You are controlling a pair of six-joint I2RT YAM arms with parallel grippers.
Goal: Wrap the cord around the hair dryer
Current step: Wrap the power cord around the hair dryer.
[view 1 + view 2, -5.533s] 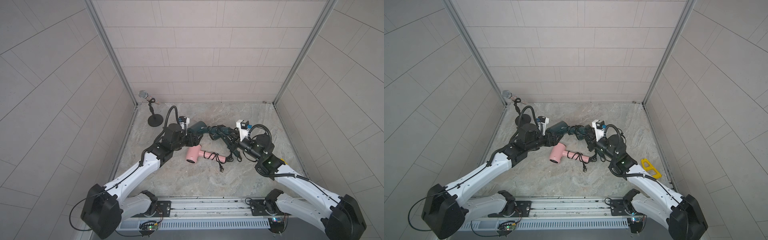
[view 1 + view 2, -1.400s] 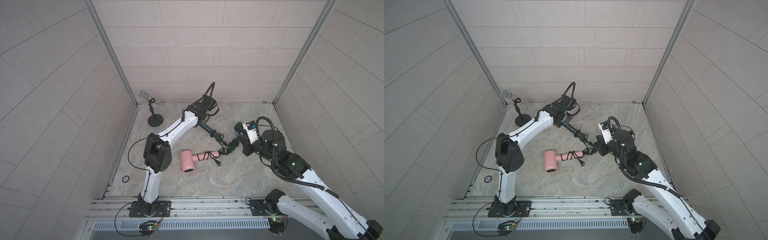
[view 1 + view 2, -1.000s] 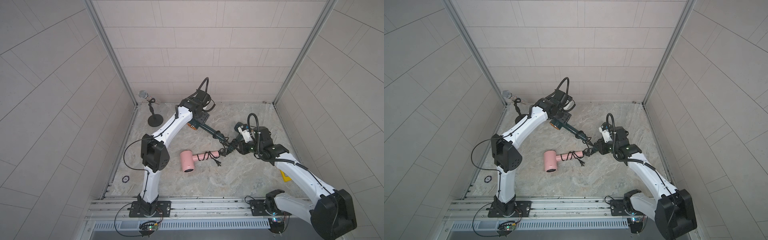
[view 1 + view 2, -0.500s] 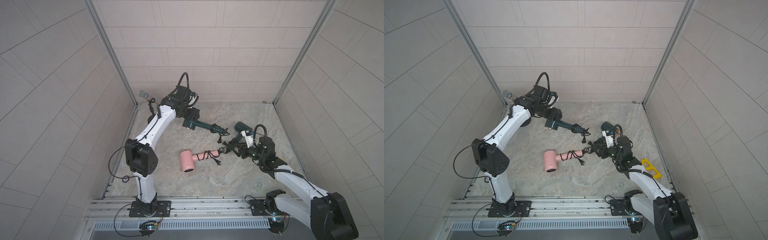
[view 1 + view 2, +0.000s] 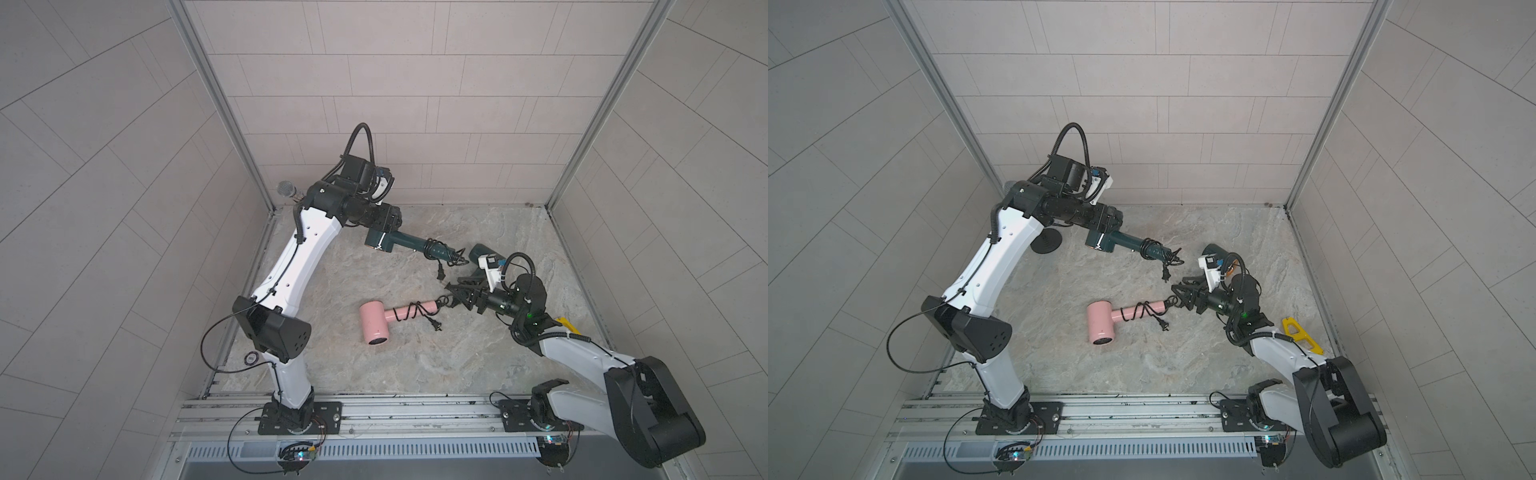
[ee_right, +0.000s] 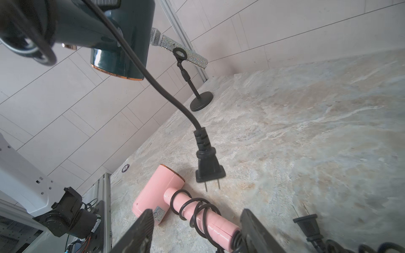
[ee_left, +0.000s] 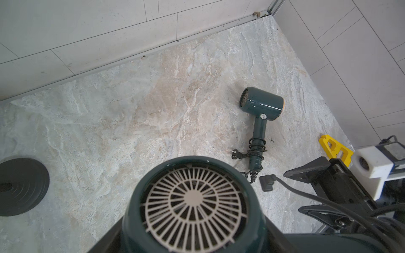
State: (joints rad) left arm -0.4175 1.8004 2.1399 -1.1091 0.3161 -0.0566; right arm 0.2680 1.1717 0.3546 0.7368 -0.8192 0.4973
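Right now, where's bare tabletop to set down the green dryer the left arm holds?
Widest bare patch: front strip between the pink dryer and the rail. Also free: back right corner, between back wall and the second green dryer. Crowded: around the right gripper, where the plug of the held green dryer dangles by the pink handle.

Overhead pair sees everything; wrist cameras look close.

Microphone (image 5: 286, 190) on stand (image 5: 1045, 241): left of left gripper (image 5: 384, 230), well apart. Yellow part (image 5: 1300, 332): right of right gripper (image 5: 453, 295), near. Ring (image 5: 250, 358): far from both.
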